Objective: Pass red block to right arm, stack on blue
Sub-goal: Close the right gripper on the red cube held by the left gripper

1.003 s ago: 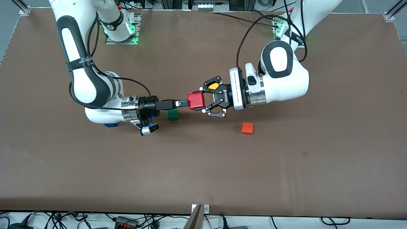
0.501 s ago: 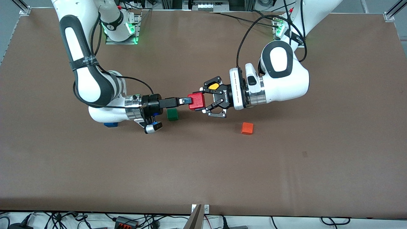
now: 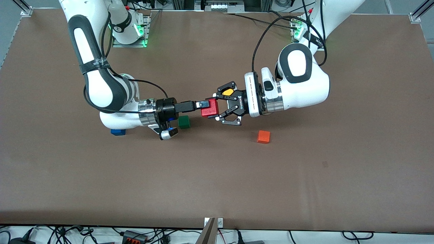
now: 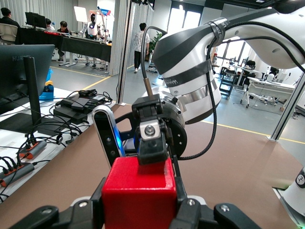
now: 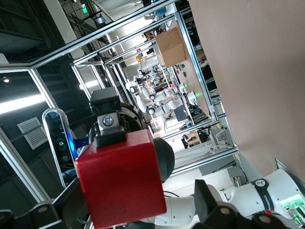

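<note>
Red block (image 3: 210, 107): held up in the air between the two arms, over the table's middle, above and just beside the green cube (image 3: 183, 122).
Left gripper (image 3: 217, 107): clamped on the red block, its linkage fingers pressing two opposite faces; the left wrist view shows the cube seated square between the pads.
Right gripper (image 3: 204, 103): fingers spread wide, slid around the block's free end, one finger on the top face as the left wrist view shows it; not yet pinching.
Blue cube (image 3: 117, 132): on the table toward the right arm's end, partly hidden under the right arm's (image 3: 101, 91) wrist.
Orange cube (image 3: 263, 136): on the table nearer the front camera, apart from the handover.
Step in hand: the handover itself, with both grippers at the block and only the left one gripping.
Next move: it seems the right fingers must close firmly on the block before the left lets go; then carry it to the blue cube and set it squarely on top.
</note>
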Motion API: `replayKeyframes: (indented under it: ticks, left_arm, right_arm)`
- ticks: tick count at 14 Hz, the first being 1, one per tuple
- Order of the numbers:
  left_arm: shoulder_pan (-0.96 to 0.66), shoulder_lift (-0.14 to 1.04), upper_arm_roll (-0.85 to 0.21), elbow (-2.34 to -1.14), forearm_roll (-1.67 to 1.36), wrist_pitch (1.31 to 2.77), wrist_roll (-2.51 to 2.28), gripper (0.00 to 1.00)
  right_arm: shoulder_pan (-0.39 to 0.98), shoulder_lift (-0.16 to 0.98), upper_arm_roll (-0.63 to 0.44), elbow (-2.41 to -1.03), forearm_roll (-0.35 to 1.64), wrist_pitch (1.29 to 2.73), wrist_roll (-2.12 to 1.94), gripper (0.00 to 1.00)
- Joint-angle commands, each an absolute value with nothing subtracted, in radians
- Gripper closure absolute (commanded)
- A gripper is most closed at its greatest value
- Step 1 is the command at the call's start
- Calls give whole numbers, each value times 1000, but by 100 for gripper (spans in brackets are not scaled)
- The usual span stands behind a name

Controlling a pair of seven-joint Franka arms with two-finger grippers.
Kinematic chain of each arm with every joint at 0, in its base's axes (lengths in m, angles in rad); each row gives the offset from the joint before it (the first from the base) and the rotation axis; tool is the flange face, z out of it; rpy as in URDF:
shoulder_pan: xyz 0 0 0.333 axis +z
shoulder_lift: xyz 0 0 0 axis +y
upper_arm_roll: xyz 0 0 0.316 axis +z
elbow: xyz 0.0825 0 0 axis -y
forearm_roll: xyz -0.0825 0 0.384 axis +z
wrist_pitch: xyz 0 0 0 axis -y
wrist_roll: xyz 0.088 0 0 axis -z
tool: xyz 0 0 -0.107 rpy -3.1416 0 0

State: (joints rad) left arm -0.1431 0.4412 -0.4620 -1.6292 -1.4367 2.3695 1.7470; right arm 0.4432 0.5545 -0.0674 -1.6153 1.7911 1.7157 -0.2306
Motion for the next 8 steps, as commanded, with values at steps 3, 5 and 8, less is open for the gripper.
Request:
replayKeyframes:
  ticks: [3,5,8]
  left_arm:
    - [-155,431,-471,-1655,-1514,2421,1822,97]
    - [-156,431,-471,-1655,-1514,2421,1821,97]
    - [-156,430,-471,-1660,-1520,2422,1821,98]
  right_arm:
    - [449,561,-69,-1611,1859,1723,-230,12]
    - [453,561,-71,-1609,1859,1726,-232,16]
    - [454,561,-71,-1611,1859,1726,-286,49]
